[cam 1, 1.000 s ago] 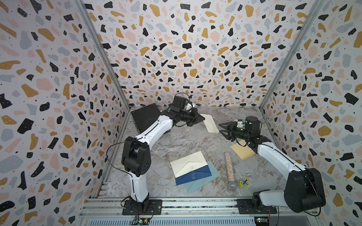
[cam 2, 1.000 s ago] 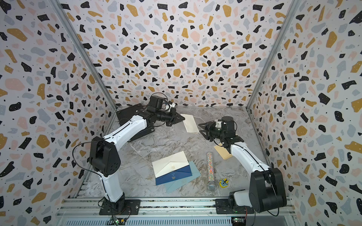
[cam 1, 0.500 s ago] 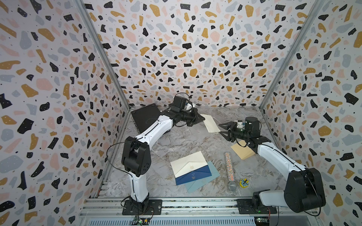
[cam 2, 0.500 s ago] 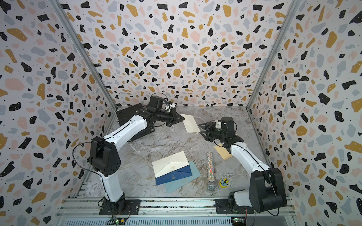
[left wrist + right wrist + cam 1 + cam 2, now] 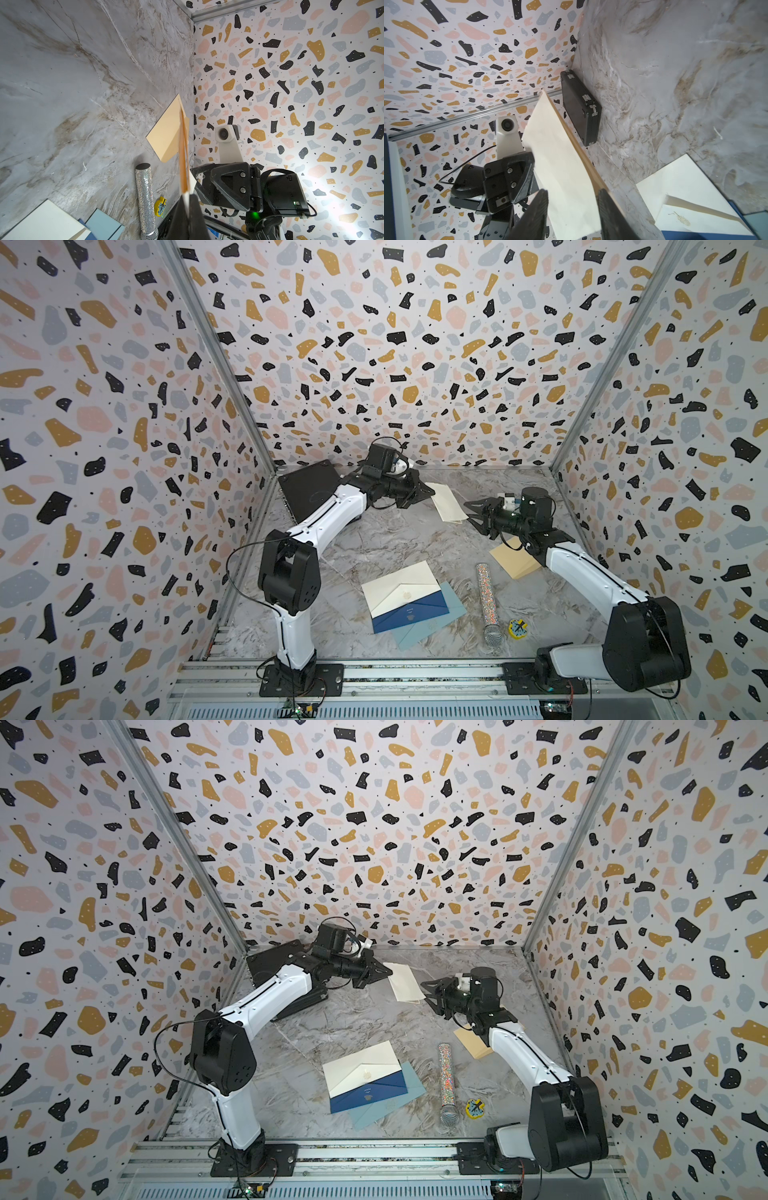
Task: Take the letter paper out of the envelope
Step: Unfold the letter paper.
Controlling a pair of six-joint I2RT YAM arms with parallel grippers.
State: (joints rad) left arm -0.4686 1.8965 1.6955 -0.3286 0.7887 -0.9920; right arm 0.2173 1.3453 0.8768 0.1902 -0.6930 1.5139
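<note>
Right wrist view is showing the right gripper standing open, its fingers apart on either side of the cream envelope. A tan edge is running along the envelope here, which the top views are not revealing. Left wrist view is catching the left gripper clamping shut on the envelope's other end, seen edge-on. In both top views the envelope is hanging between the two grippers above the far end of the marble table.
</note>
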